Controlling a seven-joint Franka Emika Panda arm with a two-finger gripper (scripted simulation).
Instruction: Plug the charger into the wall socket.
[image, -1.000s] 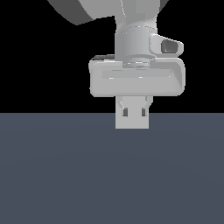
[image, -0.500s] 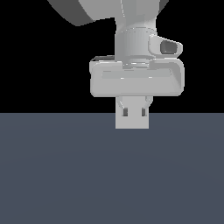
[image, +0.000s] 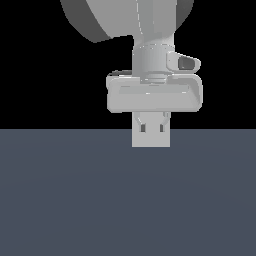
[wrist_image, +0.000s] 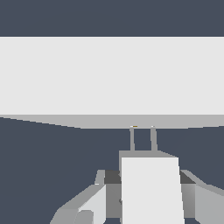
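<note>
A: Black backdrop above, flat slate-blue surface (image: 75, 200) below; nothing else in the room but the arm and socket shows from the exterior view. Arm hangs at centre, hand (image: 151, 131) low over the surface.

B: Wrist view fills in the rest. Hand is clenched on the charger (wrist_image: 151, 188), a pale block between the fingers (wrist_image: 94, 203). Two thin prongs stick out of its far end.

A: And the target?

B: Wall socket (wrist_image: 109, 74) stands as a broad light plate straight ahead. Prong tips sit at its near face, by a small yellowish mark. Touching or just short, cannot tell from here.

A: Exterior view shows only the hand's back and the socket's pale block; charger is hidden behind it.

B: Handling, my guess: the block looks rigid and light, smooth-sided, so it could slip or twist in the fingers if pushed off-axis. Prongs are the weak part; thin, likely to jam if misaligned.

A: Where to hold?

B: On the flat sides of the body, well back from the prongs, as it sits now. That leaves the prong end free.

A: Surface looks level and plain, no texture to catch on.
</note>
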